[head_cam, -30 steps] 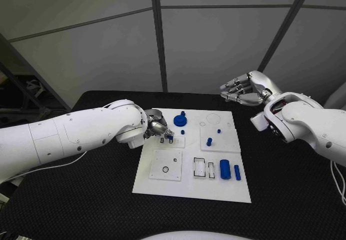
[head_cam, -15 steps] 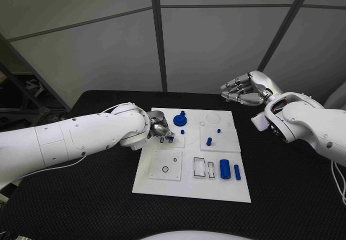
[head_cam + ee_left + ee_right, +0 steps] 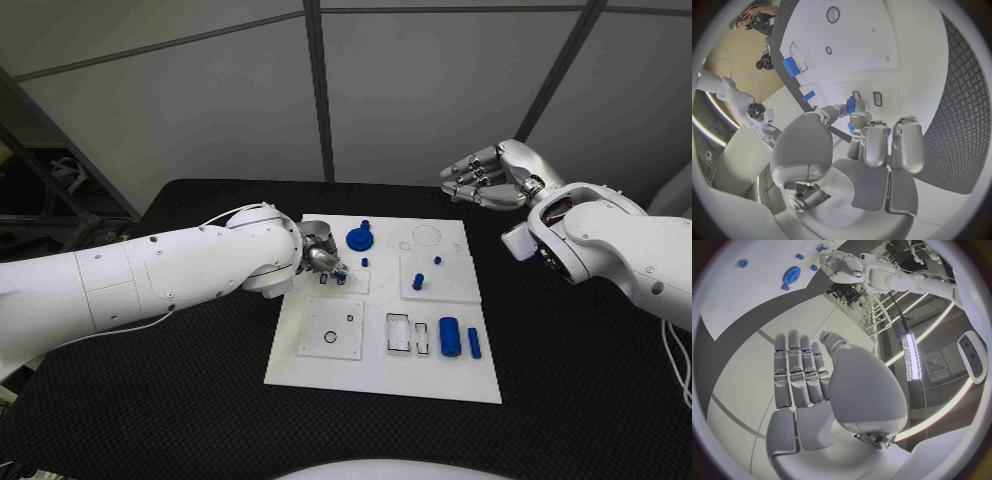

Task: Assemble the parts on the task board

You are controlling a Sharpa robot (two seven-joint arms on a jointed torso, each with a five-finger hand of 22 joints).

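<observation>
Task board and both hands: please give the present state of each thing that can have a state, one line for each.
task board: flat on the black table.
left hand: low over the board's left block, pinching a small blue part.
right hand: raised beyond the board, fingers apart, holding nothing.
blue gear: resting on the board's far side.
blue cylinder: lying on the board.
blue bar: lying beside the cylinder.

The right hand [image 3: 811, 390] holds nothing, fingers straight and side by side (thumb apart), raised beyond the white task board [image 3: 729, 305], where a blue gear [image 3: 791, 275] lies.
</observation>
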